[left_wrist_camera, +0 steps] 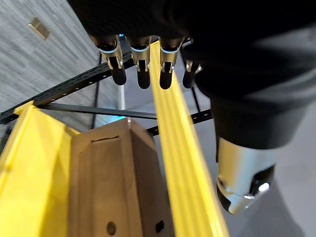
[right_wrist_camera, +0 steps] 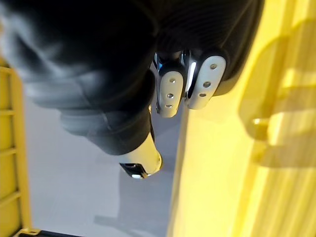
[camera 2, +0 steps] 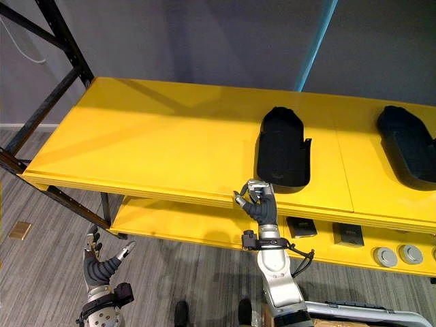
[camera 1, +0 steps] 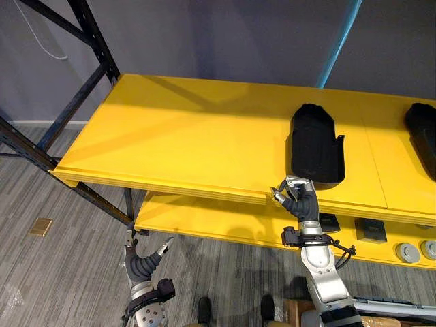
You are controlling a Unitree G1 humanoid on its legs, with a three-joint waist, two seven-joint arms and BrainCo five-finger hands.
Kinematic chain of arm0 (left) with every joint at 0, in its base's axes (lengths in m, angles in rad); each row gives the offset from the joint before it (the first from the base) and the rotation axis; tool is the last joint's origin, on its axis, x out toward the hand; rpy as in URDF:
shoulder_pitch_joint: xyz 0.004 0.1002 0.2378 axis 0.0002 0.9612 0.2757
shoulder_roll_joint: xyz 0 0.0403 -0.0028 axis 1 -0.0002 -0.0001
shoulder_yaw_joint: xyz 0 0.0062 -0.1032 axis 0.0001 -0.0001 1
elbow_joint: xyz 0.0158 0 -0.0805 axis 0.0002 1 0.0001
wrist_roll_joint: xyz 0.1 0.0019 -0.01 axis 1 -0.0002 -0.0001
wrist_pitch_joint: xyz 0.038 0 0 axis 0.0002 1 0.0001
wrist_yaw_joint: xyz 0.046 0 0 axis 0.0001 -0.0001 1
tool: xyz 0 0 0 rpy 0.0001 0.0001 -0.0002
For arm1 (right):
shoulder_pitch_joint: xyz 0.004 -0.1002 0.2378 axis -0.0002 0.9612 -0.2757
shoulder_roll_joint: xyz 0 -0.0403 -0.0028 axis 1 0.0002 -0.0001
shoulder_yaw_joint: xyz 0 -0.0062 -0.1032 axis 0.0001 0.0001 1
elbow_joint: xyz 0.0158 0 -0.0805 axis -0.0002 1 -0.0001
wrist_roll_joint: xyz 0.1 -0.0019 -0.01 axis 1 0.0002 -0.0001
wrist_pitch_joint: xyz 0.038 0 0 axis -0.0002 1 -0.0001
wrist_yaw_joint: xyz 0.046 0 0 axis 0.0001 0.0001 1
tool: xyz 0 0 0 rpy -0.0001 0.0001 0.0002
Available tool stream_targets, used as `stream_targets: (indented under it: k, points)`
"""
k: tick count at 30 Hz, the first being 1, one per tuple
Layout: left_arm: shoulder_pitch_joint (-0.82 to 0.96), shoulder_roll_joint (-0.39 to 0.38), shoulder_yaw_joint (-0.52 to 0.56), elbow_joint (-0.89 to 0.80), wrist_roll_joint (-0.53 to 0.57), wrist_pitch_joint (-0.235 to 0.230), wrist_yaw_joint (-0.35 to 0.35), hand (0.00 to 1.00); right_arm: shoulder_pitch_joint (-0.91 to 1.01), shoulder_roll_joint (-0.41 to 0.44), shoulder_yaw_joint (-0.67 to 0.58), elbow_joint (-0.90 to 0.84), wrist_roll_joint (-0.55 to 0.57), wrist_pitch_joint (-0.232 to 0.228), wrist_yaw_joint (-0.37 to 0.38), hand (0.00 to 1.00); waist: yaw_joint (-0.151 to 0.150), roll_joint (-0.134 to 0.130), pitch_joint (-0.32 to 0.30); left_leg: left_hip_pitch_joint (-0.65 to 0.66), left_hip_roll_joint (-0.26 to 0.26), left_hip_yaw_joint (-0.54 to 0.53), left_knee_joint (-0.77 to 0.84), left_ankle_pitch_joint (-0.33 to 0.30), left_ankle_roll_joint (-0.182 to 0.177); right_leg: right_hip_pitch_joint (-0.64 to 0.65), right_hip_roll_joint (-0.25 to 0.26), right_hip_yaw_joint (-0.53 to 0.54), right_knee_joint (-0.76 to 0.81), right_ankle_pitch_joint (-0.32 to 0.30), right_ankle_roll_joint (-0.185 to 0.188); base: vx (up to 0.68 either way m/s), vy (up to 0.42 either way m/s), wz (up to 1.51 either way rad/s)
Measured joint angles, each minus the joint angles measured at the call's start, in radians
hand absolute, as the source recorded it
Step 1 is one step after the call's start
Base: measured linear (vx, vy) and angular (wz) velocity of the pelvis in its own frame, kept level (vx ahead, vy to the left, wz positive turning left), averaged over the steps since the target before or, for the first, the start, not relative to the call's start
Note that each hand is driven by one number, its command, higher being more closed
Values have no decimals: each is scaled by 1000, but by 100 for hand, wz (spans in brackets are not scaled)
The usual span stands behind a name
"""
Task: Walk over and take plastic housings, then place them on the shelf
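In the left eye view, a black plastic housing (camera 1: 315, 146) lies on the top yellow shelf (camera 1: 170, 136). A second housing (camera 1: 424, 136) lies well apart, to its right. The right hand (camera 1: 298, 201) is at the shelf's front edge, near the first housing, with its fingers curled up and nothing in them. The left hand (camera 1: 139, 262) hangs low over the floor (camera 1: 61, 272).

In the left wrist view, its fingers (left_wrist_camera: 143, 69) are straight and a little apart, over a brown box (left_wrist_camera: 113, 182).

In the right wrist view, the curled fingers (right_wrist_camera: 168, 96) are just beside the yellow shelf.
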Motion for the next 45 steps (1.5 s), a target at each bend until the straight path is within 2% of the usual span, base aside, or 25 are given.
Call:
stream_targets:
  k: [7, 17, 29, 36, 38, 41, 45]
  points:
    - [-8, -1, -11, 10, -21, 0, 0, 0, -122, -6, -20, 84, -1, 24, -62, 100, 7, 0, 30, -18, -1, -17, 3, 5, 3, -9, -1, -16, -2, 0, -1, 43, 23, 7]
    - [-18, 9, -67, 39, -41, -1, 3, 0, -252, -37, -59, 196, 0, 40, -101, 100, 15, 4, 69, -39, -5, -20, 4, 9, 6, -29, -4, -10, 5, 0, -2, 2, 6, 1]
    - [-27, 20, -89, 39, -62, -22, 7, 0, -431, -121, -60, 295, 4, 47, -113, 100, 23, 37, 108, -71, -3, -17, 22, 9, 6, -58, 3, -4, 15, 0, -6, 3, 4, -1]
    - [-51, 33, -123, 40, -80, -27, 12, 0, -491, -142, -60, 325, 15, 48, -117, 100, 28, 46, 124, -78, 3, -20, 26, 8, 6, -64, 9, -5, 15, -1, -10, 0, 0, 0]
    - [-55, 33, -127, 40, -80, -27, 12, 0, -483, -143, -59, 295, 34, 50, -116, 100, 28, 49, 127, -80, 4, -20, 27, 8, 6, -65, 10, -6, 14, -1, -11, 0, 0, 0]
    - [-64, 30, -124, 40, -80, -27, 16, 0, -432, -136, -60, 161, 35, 51, -113, 100, 26, 51, 134, -80, 4, -22, 25, 8, 5, -65, 10, -10, 14, -2, -12, 0, 0, 0]
    - [-72, 7, -103, 40, -79, -26, 17, 0, -262, -83, -99, -135, 30, 44, -98, 100, 16, 49, 135, -68, 6, -21, 19, 5, 2, -55, 9, -11, 15, -3, -13, 8, 6, 0]
